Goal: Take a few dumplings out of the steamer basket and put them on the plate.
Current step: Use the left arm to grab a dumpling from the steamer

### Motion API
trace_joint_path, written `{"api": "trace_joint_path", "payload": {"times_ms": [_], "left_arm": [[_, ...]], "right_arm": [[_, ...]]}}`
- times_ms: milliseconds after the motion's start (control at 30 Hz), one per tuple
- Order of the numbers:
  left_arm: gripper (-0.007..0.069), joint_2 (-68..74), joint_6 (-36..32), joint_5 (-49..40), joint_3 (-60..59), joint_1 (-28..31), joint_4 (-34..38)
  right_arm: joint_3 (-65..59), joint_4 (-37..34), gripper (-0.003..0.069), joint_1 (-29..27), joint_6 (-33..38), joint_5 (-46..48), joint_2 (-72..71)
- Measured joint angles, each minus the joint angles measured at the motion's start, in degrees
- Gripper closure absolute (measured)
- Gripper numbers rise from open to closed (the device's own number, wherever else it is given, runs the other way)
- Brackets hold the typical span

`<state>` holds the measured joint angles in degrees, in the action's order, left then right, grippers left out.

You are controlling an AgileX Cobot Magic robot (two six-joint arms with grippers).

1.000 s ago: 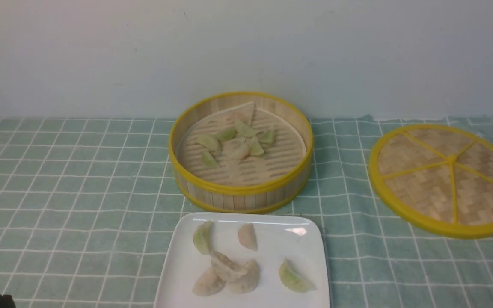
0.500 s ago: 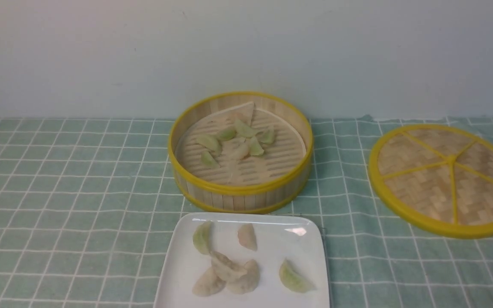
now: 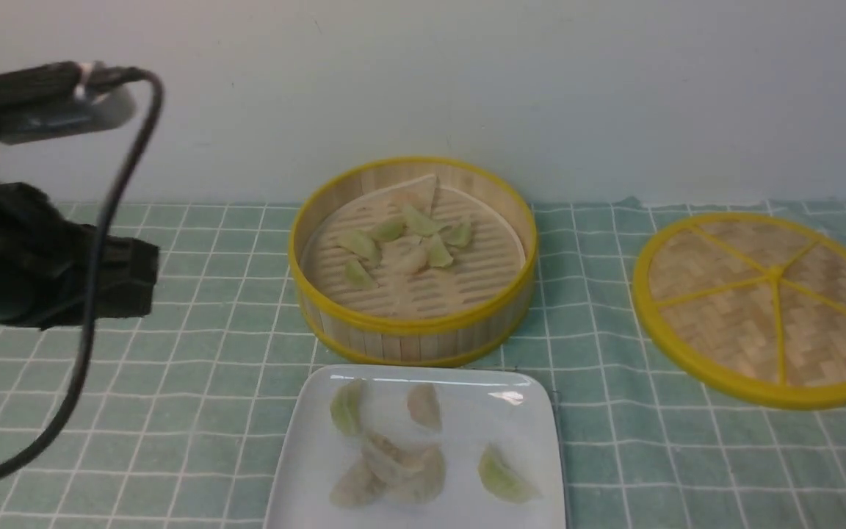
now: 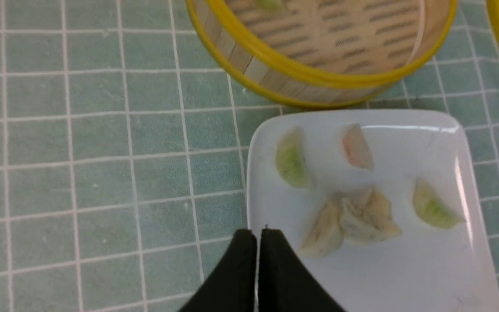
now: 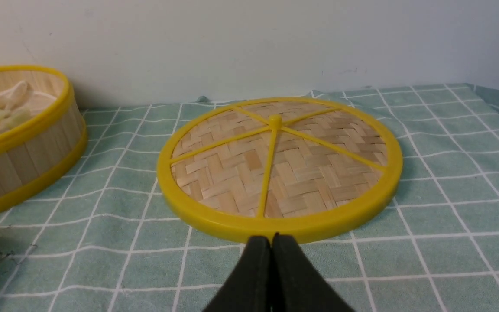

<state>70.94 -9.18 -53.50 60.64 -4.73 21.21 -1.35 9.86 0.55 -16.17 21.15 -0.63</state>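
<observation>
The steamer basket (image 3: 412, 327) stands at the table's middle back with several pale green and beige dumplings (image 3: 423, 246) on its liner. The white plate (image 3: 526, 455) lies just in front of it and holds several dumplings (image 3: 393, 459). My left arm (image 3: 48, 272) is raised at the left of the front view. Its gripper (image 4: 257, 232) is shut and empty, held high over the cloth, well left of the plate. My right gripper (image 5: 271, 237) is shut and empty, held above the cloth well short of the lid.
The flat woven yellow-rimmed lid (image 3: 764, 308) lies on the right of the table; it also fills the right wrist view (image 5: 280, 169). A green checked cloth (image 3: 173, 367) covers the table. A pale wall stands close behind the basket. A black cable (image 3: 100, 294) hangs from the left arm.
My left arm has come into the front view at the left, raised high; half a second ago it was out of view. The dumplings, basket, plate and lid have not moved.
</observation>
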Motion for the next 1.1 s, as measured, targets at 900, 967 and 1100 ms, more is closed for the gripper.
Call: {"api": "trace_joint_path", "payload": {"times_ms": [900, 967, 1100], "left_arm": [[0.0328, 48.1, 0.2, 2.1, 41.5, -11.8, -10.9], [0.0234, 53.4, 0.2, 2.9, 45.4, -12.7, -12.7], [0.0176, 58.2, 0.5, 2.9, 48.7, -14.2, -16.4]], "right_arm": [[0.0, 0.0, 0.0673, 0.0, 0.1, 0.0, 0.0], [0.0, 0.0, 0.0673, 0.0, 0.1, 0.0, 0.0], [0.0, 0.0, 0.0673, 0.0, 0.1, 0.0, 0.0]]}}
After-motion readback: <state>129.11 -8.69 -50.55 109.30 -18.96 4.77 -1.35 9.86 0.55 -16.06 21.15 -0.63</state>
